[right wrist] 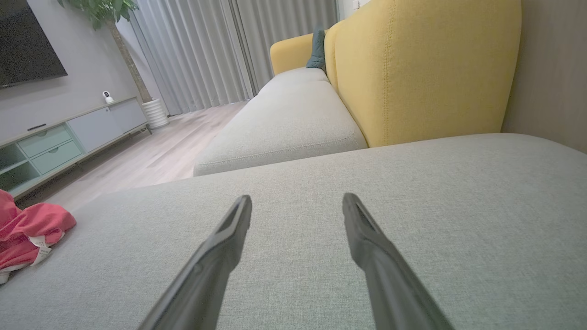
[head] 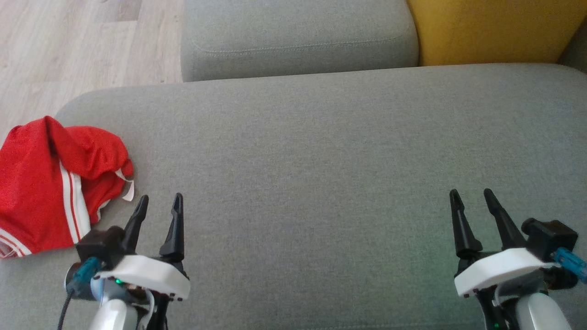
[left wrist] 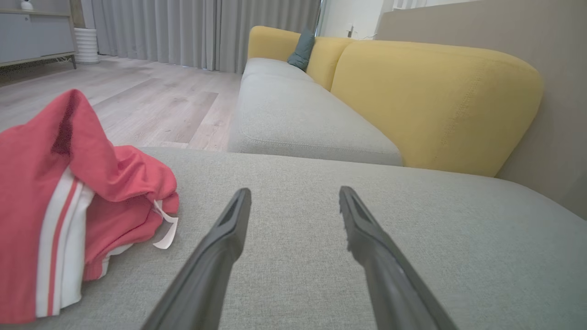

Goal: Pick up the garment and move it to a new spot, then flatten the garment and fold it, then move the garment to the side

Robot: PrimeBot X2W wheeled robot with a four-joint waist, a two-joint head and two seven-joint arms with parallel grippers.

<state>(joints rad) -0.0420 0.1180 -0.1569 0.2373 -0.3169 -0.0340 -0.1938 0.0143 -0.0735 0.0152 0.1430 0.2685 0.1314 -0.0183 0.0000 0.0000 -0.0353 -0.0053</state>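
In the head view, our left end effector (head: pixel 161 197) and right end effector (head: pixel 471 191) hover over the grey sofa seat (head: pixel 321 151), well apart from each other. Both have their fingers spread wide with nothing between them. The red garment (head: pixel 50 183) with white stripes lies crumpled on the seat just left of the left end effector, near its fingertips but not touching. A white tag (head: pixel 130 190) hangs from the edge nearest that end effector. Ahead of both we see a second grey cushion (head: pixel 298 41), with a yellow backrest (head: pixel 495 32) ahead of the right one and wooden floor (head: pixel 69 50) ahead-left of the left one.

In the left wrist view, the fingers stand wide apart over bare grey fabric. The garment is heaped to their left, its tag closest to them. Far ahead, a teal pillow (left wrist: pixel 301 50) leans on the backrest.

In the right wrist view, the fingers are again wide and empty. The garment sits far to their left, well apart. A cabinet (right wrist: pixel 69 137) and curtains (right wrist: pixel 206 50) stand ahead-left.
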